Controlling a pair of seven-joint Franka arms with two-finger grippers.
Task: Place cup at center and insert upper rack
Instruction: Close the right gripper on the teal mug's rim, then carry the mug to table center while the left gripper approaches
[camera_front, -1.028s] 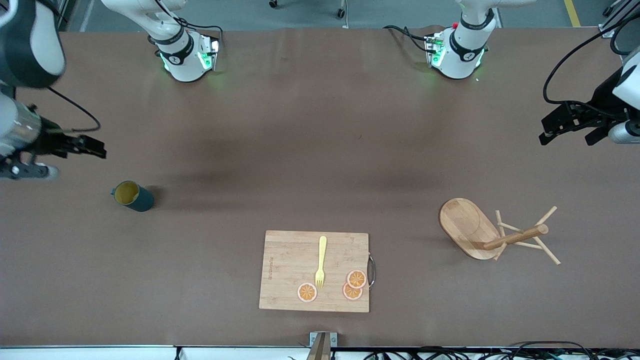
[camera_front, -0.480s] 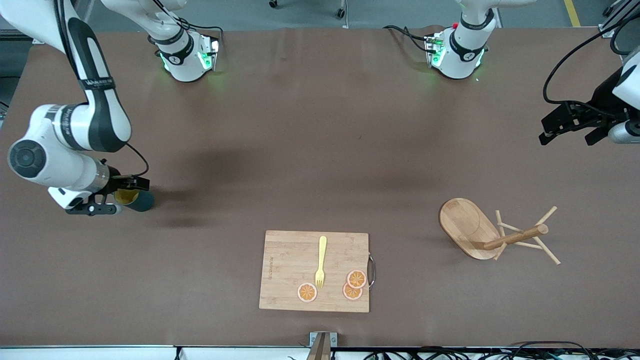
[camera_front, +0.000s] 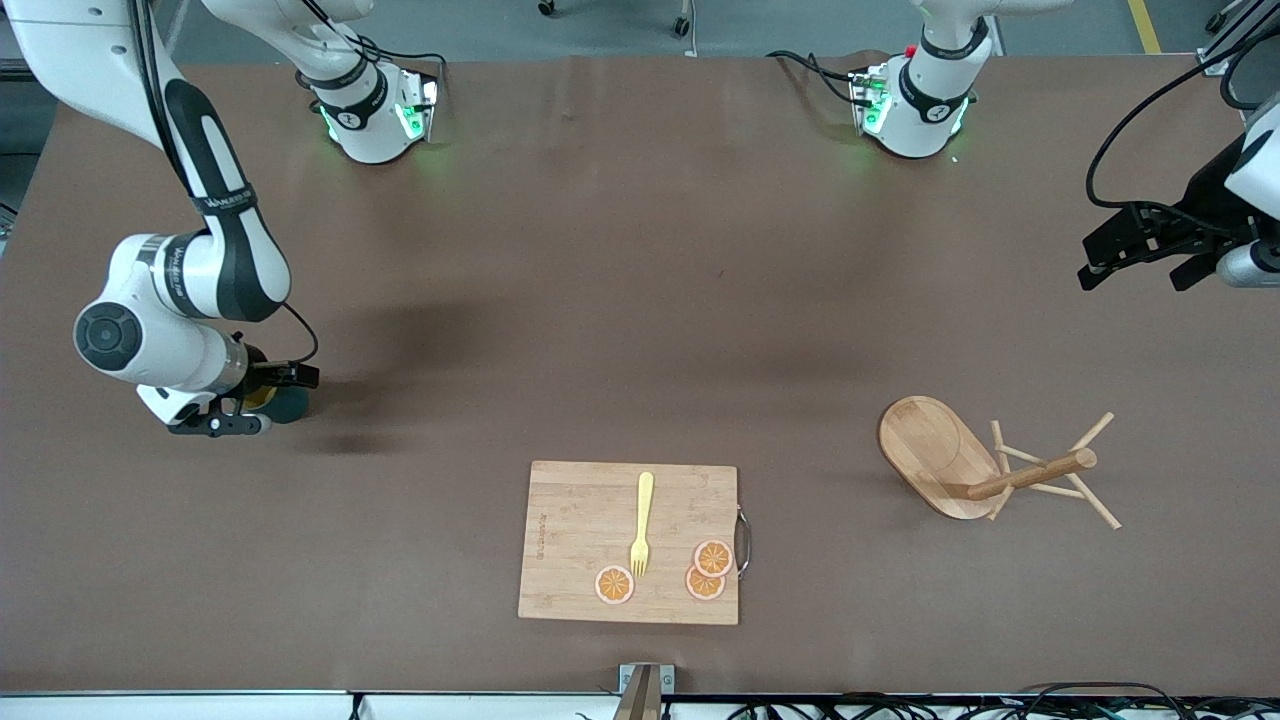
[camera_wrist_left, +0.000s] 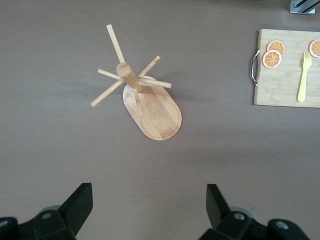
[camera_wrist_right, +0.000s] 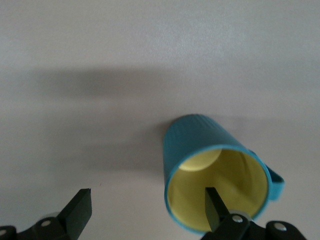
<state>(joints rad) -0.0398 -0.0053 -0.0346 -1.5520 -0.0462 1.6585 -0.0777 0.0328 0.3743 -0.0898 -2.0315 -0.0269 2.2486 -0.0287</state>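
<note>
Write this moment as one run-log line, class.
right gripper: open, over cup, not gripping | left gripper: open, waiting at left arm's end of the table | upper rack: standing upright on the table | cup: not centered yet

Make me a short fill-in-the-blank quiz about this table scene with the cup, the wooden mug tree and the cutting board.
1. The upper rack is standing on its ____.
2. The fork on the cutting board is ____ in colour.
3. The right gripper is open over the ____.
4. The number of orange slices on the board is ____.

Missing words: base; yellow; cup; three
</note>
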